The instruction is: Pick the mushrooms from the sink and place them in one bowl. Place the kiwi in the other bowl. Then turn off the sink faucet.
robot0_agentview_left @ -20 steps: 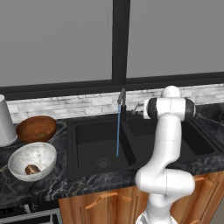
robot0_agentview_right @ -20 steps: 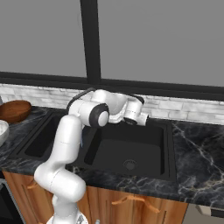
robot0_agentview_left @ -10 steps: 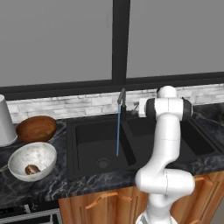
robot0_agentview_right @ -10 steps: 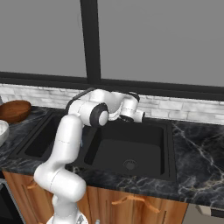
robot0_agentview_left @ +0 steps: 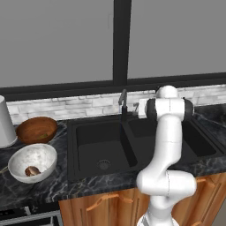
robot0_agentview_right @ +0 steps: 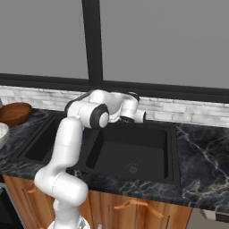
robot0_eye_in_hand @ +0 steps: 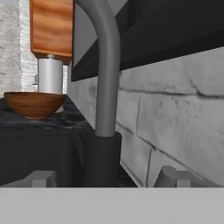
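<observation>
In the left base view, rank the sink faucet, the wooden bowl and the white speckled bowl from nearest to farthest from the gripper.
1. The sink faucet, just left of the gripper, behind the sink.
2. The wooden bowl, on the counter far to the left.
3. The white speckled bowl, farther left and forward, near the counter's front edge; only slightly farther than the wooden bowl.

The faucet (robot0_eye_in_hand: 106, 78) looks like smooth matt grey metal. The sink (robot0_agentview_left: 106, 145) is matt black. The counter (robot0_agentview_left: 39, 190) is glossy dark marble, veined white. One bowl (robot0_agentview_left: 37, 130) is polished wood, the other (robot0_agentview_left: 22, 162) speckled stone. The wall (robot0_eye_in_hand: 175, 127) is rough pale brick.
</observation>
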Robot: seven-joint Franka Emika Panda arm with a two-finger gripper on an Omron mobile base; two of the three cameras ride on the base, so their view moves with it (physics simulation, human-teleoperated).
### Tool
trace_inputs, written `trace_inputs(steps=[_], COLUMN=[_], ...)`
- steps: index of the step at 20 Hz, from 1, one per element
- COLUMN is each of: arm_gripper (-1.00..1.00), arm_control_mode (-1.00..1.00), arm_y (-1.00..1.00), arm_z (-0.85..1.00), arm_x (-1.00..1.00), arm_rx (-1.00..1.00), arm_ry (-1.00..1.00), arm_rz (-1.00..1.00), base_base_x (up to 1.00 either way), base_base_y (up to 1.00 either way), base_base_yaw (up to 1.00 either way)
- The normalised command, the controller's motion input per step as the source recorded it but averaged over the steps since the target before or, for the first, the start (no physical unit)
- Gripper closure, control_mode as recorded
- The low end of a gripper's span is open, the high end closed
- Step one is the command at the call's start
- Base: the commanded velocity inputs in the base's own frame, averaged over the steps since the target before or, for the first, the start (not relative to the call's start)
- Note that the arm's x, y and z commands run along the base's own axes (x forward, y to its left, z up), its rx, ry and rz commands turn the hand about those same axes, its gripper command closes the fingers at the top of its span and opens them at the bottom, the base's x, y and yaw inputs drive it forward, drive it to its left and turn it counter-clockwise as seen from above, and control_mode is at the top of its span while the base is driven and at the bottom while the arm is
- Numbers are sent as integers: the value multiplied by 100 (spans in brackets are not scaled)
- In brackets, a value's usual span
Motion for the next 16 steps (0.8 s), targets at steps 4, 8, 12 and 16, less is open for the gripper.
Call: trace_inputs(steps=[4, 8, 12, 16], arm_gripper=[-100, -100, -100, -100], arm_control_mode=[-100, -100, -100, -100], arm_y=[84, 75, 28, 0], arm_z=[2, 0, -1, 0], arm_x=[0, 5, 7, 0], arm_rx=[-7, -6, -2, 0], arm_ry=[0, 0, 3, 0], arm_rz=[0, 0, 0, 0], base_base_x=[0, 0, 0, 0], base_base_y=[0, 0, 0, 0], base_base_yaw=[0, 0, 0, 0])
